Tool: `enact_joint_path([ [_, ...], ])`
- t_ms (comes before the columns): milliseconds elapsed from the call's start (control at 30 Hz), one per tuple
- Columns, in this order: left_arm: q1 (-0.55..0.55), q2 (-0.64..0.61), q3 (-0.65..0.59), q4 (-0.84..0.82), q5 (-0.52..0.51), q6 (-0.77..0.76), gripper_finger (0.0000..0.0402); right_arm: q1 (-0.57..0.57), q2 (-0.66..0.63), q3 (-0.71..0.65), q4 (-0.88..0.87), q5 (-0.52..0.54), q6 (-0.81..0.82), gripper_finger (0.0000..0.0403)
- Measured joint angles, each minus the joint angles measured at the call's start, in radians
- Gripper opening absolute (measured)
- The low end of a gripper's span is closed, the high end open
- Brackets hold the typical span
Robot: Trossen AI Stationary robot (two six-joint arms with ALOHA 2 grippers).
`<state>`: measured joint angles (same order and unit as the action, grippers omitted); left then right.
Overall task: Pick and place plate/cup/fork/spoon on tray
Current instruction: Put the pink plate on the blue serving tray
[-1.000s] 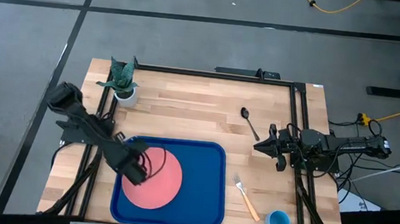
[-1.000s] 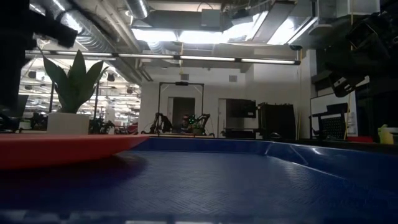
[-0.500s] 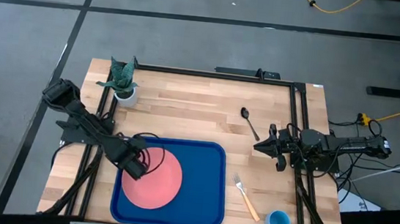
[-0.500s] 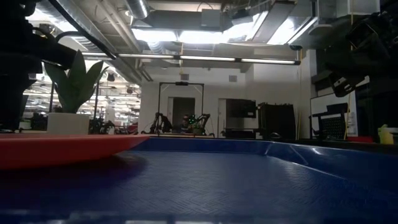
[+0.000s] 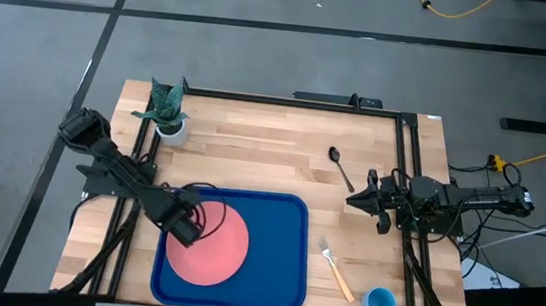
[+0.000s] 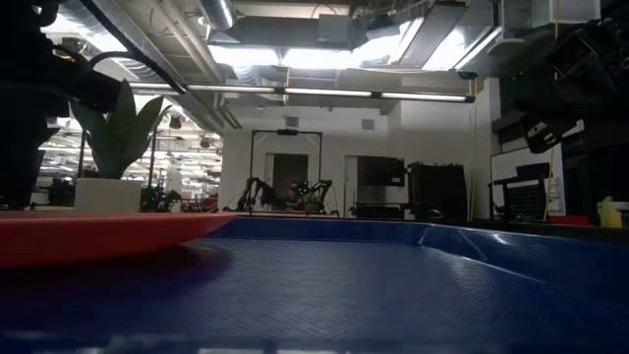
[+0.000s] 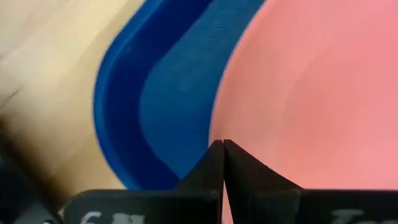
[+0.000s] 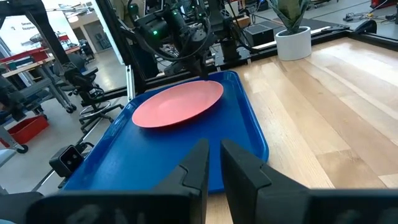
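Observation:
The salmon-pink plate lies in the left half of the deep-blue tray. It also shows in the right wrist view. My left gripper is at the plate's left rim, shut but not holding it. My right gripper waits by the table's right edge, empty, its fingers nearly together. The dark spoon lies on the wood beyond the tray. The tan-handled fork and the light-blue cup rest on the wood right of the tray. My left gripper has its two fingers together at the plate's left rim. It comes slanting down from the table's left. In the right wrist view the plate looks flat, lying on the tray floor.
A white pot with a green plant stands at the table's far left corner. Black rails run along the table's left, right and far sides. Bare wood lies between the tray and the far edge.
My left arm has come down a little, and more of it shows in the low view. Its gripper stays at the plate's left rim. The plate stays in the tray.

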<state>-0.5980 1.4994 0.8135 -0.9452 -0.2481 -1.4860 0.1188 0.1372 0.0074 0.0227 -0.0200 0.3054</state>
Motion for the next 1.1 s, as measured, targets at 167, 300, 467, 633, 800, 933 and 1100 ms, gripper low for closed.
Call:
enact_joint_path([
  [167,0.000,0.000,0.000,-0.011,-0.003,0.003,0.0000,0.000,0.000,0.000,0.000,0.000,0.000,0.0045],
  [300,0.000,-0.009,0.000,-0.062,-0.023,0.003,0.0000,0.000,0.000,0.000,0.000,0.000,-0.004,0.0045],
  [467,0.000,-0.001,-0.025,-0.115,-0.017,0.003,0.0000,0.000,0.000,0.000,0.000,0.000,-0.004,0.0045],
  [633,0.000,0.000,-0.086,-0.005,-0.016,-0.004,0.0000,0.000,0.000,0.000,0.000,0.000,-0.004,0.0045],
  [800,0.000,0.000,-0.076,0.008,-0.015,-0.004,0.0000,0.000,0.000,0.000,0.000,0.000,-0.007,0.0045],
  [933,0.000,0.000,-0.076,0.055,0.028,0.003,0.0000,0.000,0.000,0.000,0.000,0.000,-0.026,0.0045],
  [1100,0.000,-0.001,-0.076,0.124,0.034,0.003,0.0000,0.000,0.000,0.000,0.000,0.000,-0.026,0.0045],
])
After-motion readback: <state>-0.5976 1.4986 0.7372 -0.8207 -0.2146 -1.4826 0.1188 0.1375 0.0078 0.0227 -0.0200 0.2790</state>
